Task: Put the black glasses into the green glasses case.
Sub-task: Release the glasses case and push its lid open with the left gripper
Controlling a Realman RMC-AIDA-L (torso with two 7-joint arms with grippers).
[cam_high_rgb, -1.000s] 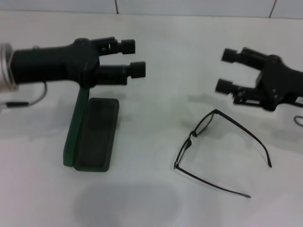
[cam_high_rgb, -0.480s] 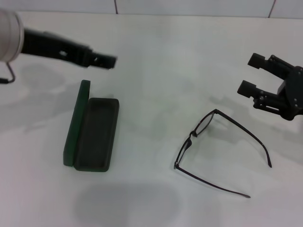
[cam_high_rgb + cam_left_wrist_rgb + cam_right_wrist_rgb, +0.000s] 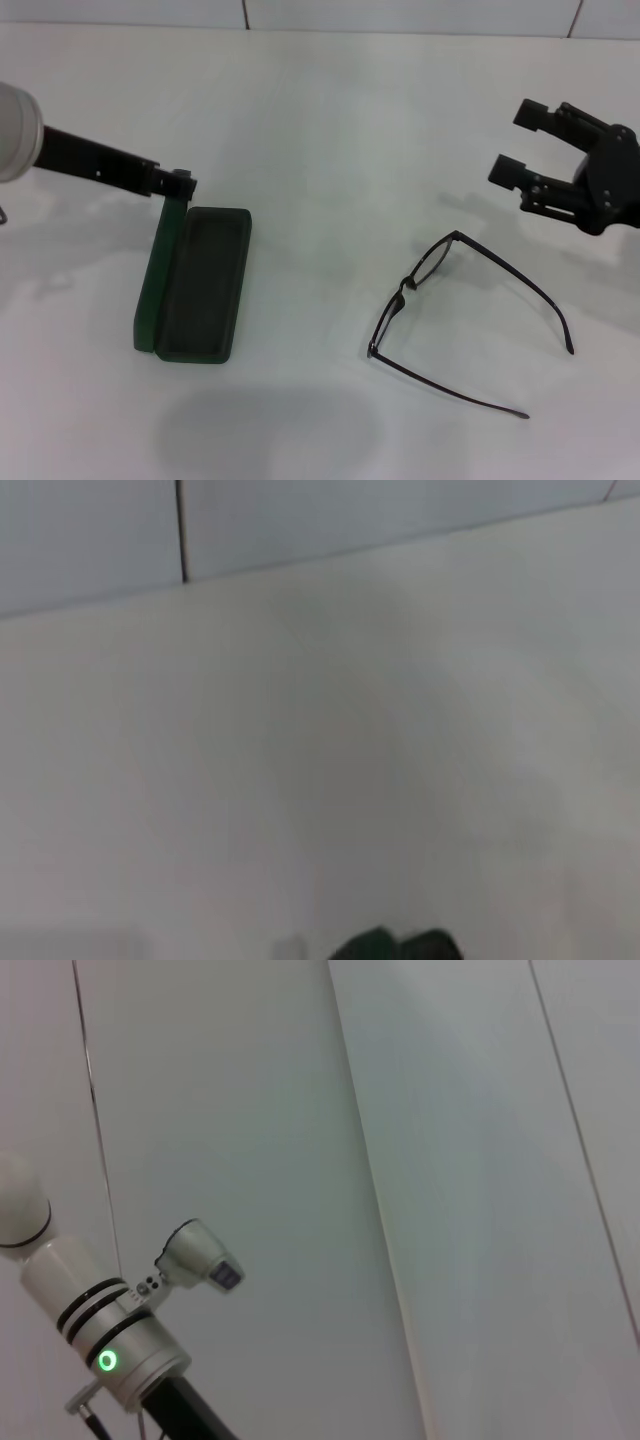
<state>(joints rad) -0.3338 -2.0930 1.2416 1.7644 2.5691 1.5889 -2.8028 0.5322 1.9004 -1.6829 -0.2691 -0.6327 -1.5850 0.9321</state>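
- Head view: I see the green glasses case lying open on the white bench at about 9 o'clock, lid standing on its long edge on the outer side, dark lining facing up.
- The black glasses lie on the bench at about 4 o'clock, temples unfolded, well apart from the case.
- Right end effector: at 2 o'clock, above the bench, fingers spread with nothing between them; the glasses lie near it, toward 7 o'clock from its tips, not touching.
- Left end effector: at 9 o'clock, its dark tip just over the far end of the case lid; I cannot tell whether its fingers are spread or pressed together.
- Left wrist view: a green and dark corner of the case shows at the frame edge.
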